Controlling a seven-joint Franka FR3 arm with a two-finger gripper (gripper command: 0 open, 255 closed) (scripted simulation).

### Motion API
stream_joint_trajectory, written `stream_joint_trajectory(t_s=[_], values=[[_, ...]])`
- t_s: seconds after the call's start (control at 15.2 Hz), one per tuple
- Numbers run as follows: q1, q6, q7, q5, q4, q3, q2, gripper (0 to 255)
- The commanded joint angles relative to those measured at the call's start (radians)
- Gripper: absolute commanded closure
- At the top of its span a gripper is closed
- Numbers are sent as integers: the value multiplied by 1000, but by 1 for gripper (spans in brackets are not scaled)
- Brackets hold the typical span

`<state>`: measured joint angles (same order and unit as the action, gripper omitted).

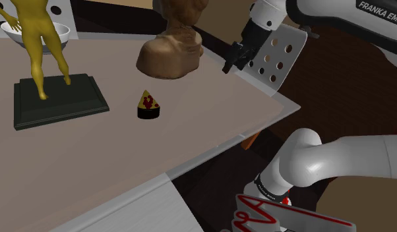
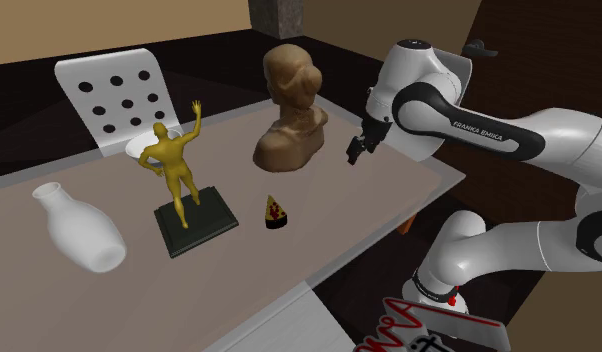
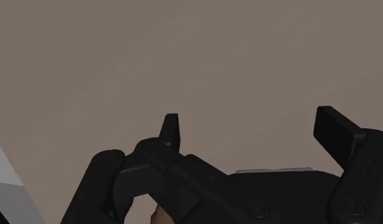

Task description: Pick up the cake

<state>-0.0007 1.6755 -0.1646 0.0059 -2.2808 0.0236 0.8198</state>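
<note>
The cake [image 1: 149,105] [image 2: 277,211] is a small yellow wedge with red spots on a dark base. It stands upright near the middle of the beige table [image 1: 91,165] [image 2: 339,220]. My black gripper [image 1: 231,60] [image 2: 357,150] hangs above the table's edge, to the shoulder view's right of the brown bust [image 1: 171,49] [image 2: 292,110]. It is well away from the cake, up and to that view's right. In the wrist view the gripper [image 3: 254,130] is open, its fingers [image 3: 171,130] wide apart over bare tabletop with nothing between them.
A yellow figurine [image 1: 42,46] [image 2: 177,175] on a dark plinth stands beside the cake. A white bowl [image 1: 19,33] lies behind it, and a white vase [image 2: 79,232] lies farther along. White perforated chairs [image 1: 279,56] [image 2: 114,95] flank the table.
</note>
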Motion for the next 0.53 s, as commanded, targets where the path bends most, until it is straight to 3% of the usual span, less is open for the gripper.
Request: stream_joint_trajectory(t_s=[0.0,0.46], values=[[0,0,0,0,0,0,0,0],[15,87,-200,69,23,160,-113,0]])
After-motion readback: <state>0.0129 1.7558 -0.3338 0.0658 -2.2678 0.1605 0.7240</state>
